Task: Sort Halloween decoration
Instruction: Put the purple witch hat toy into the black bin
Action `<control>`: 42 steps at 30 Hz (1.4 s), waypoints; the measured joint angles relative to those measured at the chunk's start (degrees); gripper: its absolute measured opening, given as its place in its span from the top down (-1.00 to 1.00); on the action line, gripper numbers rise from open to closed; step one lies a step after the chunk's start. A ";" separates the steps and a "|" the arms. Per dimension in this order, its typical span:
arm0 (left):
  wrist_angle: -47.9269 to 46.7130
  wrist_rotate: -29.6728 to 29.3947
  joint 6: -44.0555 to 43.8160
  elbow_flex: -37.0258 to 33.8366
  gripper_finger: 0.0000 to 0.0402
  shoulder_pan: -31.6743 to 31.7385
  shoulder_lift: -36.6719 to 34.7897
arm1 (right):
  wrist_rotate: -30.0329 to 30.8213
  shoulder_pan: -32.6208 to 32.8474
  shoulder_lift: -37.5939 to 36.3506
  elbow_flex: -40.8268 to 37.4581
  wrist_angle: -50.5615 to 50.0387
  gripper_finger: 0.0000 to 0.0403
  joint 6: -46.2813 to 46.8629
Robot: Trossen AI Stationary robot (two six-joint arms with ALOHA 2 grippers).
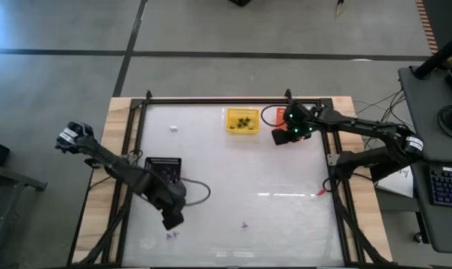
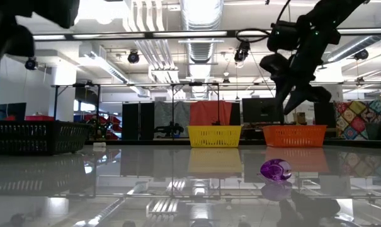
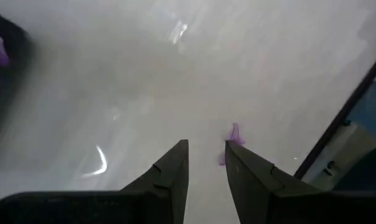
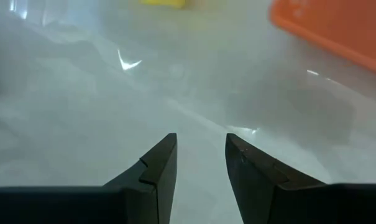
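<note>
Left gripper (image 3: 206,165) hangs spread over the desk (image 3: 175,81), a purple trinket (image 3: 233,137) just ahead of its fingertips. I judge the pick is next: lower and close. My right gripper (image 4: 200,162), spread and empty, waits beside the orange basket (image 4: 337,28).

The left arm is reaching in from nine o'clock toward seven o'clock, its left gripper (image 3: 206,155) hanging low with fingers parted and nothing between them. The right arm is stretching from three o'clock toward one o'clock, its right gripper (image 4: 200,149) gaping empty.
</note>
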 joint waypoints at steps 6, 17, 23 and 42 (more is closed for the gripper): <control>3.73 0.77 -6.08 0.07 0.56 -3.45 5.68 | -0.02 4.37 0.00 2.80 -0.31 0.35 -0.03; 11.06 2.65 -13.32 0.09 0.56 -7.23 13.24 | 0.89 9.25 -0.02 9.50 -1.69 0.34 -0.99; 12.17 2.65 -13.70 0.12 0.56 -8.48 15.18 | 1.14 9.53 -0.02 10.98 -2.96 0.34 -0.94; 17.22 4.07 -13.24 0.13 0.56 -9.40 21.55 | 2.16 12.73 -0.04 11.66 -7.68 0.34 -0.79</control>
